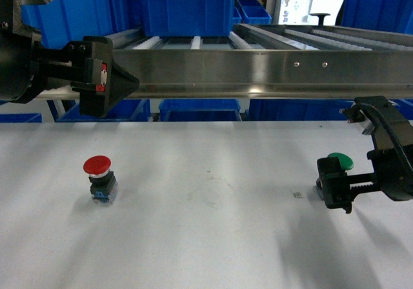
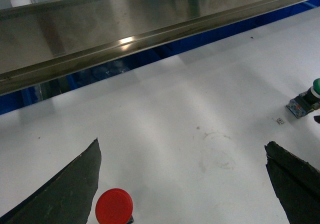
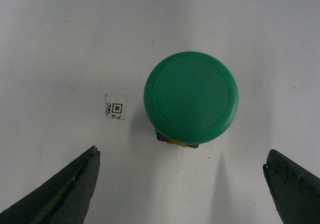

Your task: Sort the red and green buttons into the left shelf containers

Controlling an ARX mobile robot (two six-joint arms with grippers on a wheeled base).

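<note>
The red button [image 1: 98, 175] stands upright on the white table at the left; its cap [image 2: 114, 207] shows beside my left gripper's left finger [image 2: 65, 194]. My left gripper [image 1: 124, 82] [image 2: 182, 143] hangs open and empty, high above the table in front of the shelf rail. The green button [image 1: 340, 162] [image 3: 191, 98] stands at the right. My right gripper [image 1: 334, 186] [image 3: 182, 152] is open just short of it, not touching. Two large blue bins [image 1: 71, 15] [image 1: 187, 8] sit on the roller shelf at the upper left.
A steel shelf rail [image 1: 258, 69] runs across the back above the table edge, with rollers [image 1: 335, 37] behind it. More blue bins [image 1: 200, 108] sit under the shelf. A small QR tag [image 3: 116, 107] lies left of the green button.
</note>
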